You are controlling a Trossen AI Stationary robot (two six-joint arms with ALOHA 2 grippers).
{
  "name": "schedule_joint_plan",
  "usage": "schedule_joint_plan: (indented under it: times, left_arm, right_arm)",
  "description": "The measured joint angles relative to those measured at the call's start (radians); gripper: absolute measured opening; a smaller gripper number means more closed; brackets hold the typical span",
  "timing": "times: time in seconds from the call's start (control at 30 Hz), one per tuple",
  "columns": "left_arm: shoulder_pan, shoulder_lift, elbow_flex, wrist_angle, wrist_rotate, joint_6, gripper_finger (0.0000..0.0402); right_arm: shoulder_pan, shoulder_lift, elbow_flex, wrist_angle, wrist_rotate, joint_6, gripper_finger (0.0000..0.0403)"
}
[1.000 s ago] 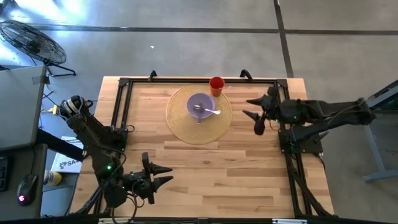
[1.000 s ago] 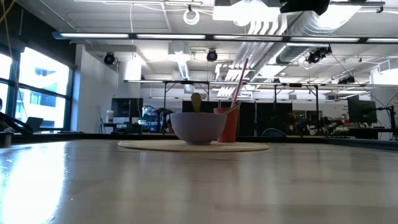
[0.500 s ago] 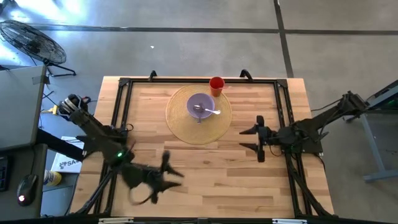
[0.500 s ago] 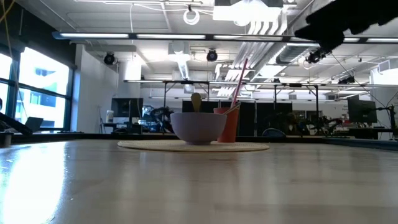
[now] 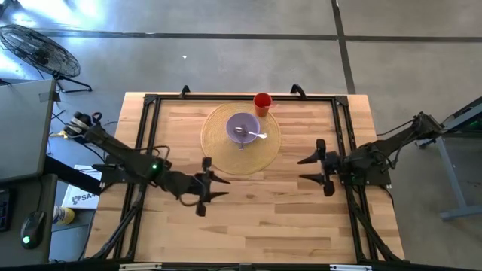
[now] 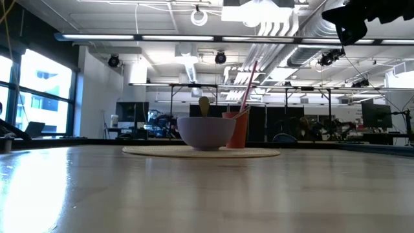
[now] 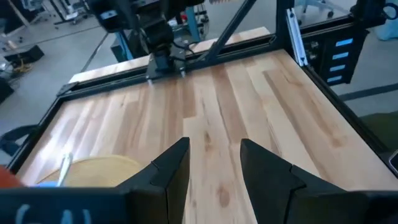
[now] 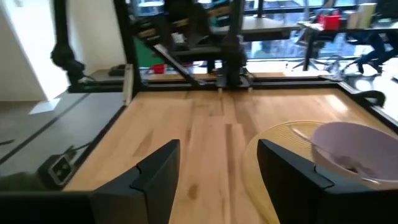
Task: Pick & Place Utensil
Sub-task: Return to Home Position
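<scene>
Hovering over the table, both grippers were partly open and empty. The left gripper hung just off the mat, on the side away from the cup. The right gripper hung well off the mat's right edge, close to its arm's base. On the mat stood the bowl with utensils lying inside. Touching the mat's far edge, the cup held the straw, tilted.

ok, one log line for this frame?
left gripper: open, empty | right gripper: open, empty | purple bowl: utensils inside | orange cup: straw in
</scene>
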Motion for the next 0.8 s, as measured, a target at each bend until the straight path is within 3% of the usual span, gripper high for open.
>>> schedule_joint_plan:
  times: [0.13,0.33,0.4,0.53,0.8]
  left_arm:
    - [-0.002,-0.118,-0.102,0.028,0.000,-0.004,0.0138]
    - [0.001,-0.322,-0.333,0.216,0.027,0.006,0.0138]
    - [0.028,-0.402,-0.400,0.256,0.105,0.000,0.0138]
    - [0.151,-0.560,-0.496,0.287,0.363,-0.012,0.0138]
    - [0.365,-0.764,-0.614,0.254,0.422,-0.065,0.0138]
  right_arm:
    - [0.000,0.005,-0.001,0.001,-0.050,0.005,0.0208]
    - [-0.023,0.026,-0.002,0.029,-0.189,0.035,0.0206]
    - [-0.047,0.043,-0.002,0.052,-0.241,0.032,0.0197]
    - [-0.120,0.087,-0.002,0.119,-0.329,-0.022,0.0165]
    - [-0.291,0.119,-0.002,0.163,-0.426,-0.088,0.0072]
